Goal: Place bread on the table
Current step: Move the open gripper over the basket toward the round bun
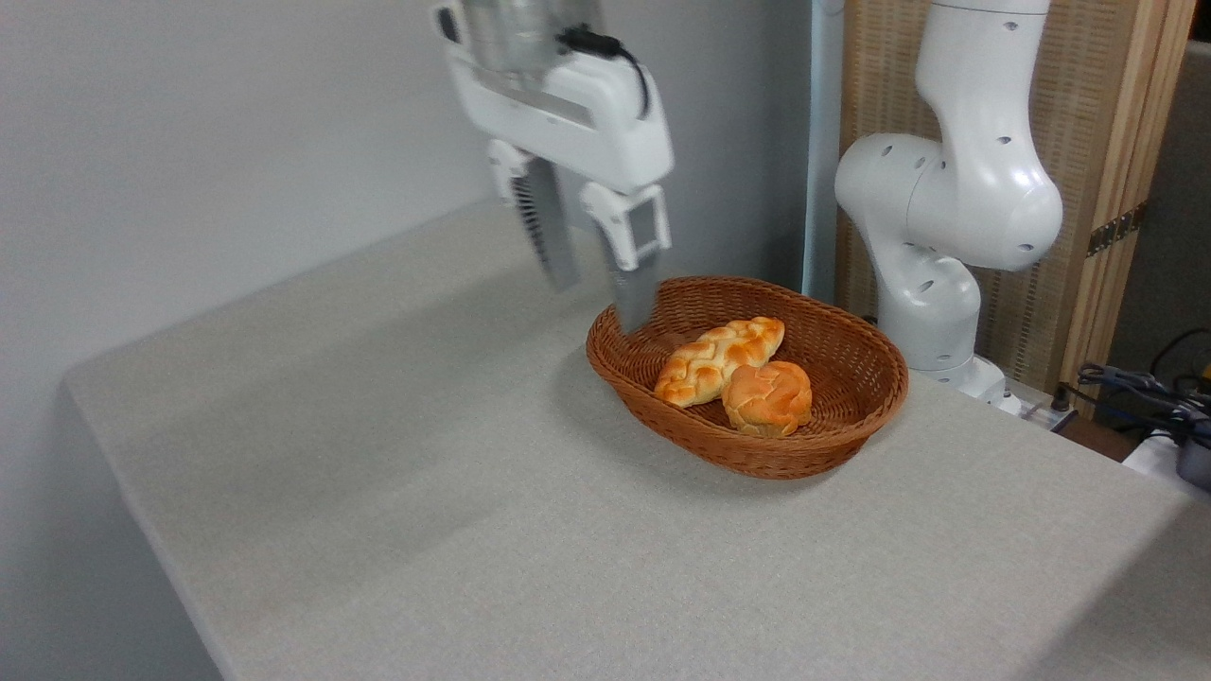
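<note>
**A:** What's sitting in the wicker basket (856, 416) right now?

**B:** Two things. The bread (767, 398) – the little round knotted bun – is lying in the near-right part, and a longer braided loaf (719, 359) is lying diagonally just behind it, touching its left side. The basket itself is resting on the table (426, 492), over toward the right.

**A:** And the gripper (600, 298)?

**B:** It's hanging in the air above the basket's far-left rim, fingers pointing down and spread apart, gripping nothing. It's a bit motion-blurred. The nearer fingertip is overlapping the rim in the picture – can't tell if it's actually touching. The bun is sitting down and to the right of it, well apart, with the loaf in between.
</note>
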You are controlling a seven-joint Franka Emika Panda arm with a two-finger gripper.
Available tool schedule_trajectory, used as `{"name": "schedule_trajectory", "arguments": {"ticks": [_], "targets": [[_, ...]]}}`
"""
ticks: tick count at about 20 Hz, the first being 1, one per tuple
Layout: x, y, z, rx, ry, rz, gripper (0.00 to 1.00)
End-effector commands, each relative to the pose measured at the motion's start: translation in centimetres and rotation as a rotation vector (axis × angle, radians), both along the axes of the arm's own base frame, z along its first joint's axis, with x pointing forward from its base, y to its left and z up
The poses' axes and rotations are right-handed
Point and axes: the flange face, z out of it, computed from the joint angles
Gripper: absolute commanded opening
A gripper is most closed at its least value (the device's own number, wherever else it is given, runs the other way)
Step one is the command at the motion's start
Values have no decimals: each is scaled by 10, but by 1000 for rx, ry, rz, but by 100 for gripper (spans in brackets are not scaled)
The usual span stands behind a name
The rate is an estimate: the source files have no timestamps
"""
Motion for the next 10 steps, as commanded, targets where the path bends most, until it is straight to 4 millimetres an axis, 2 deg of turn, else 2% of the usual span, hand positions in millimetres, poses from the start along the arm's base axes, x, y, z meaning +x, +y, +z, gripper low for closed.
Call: {"name": "schedule_trajectory", "arguments": {"ticks": [1, 3, 6, 10], "targets": [[-71, 6, -41, -40, 16, -174, 100], [-88, 9, -58, -47, 44, -203, 100], [-100, -6, -84, -27, 100, -233, 100], [-105, -4, -107, -12, 140, -241, 100]]}}
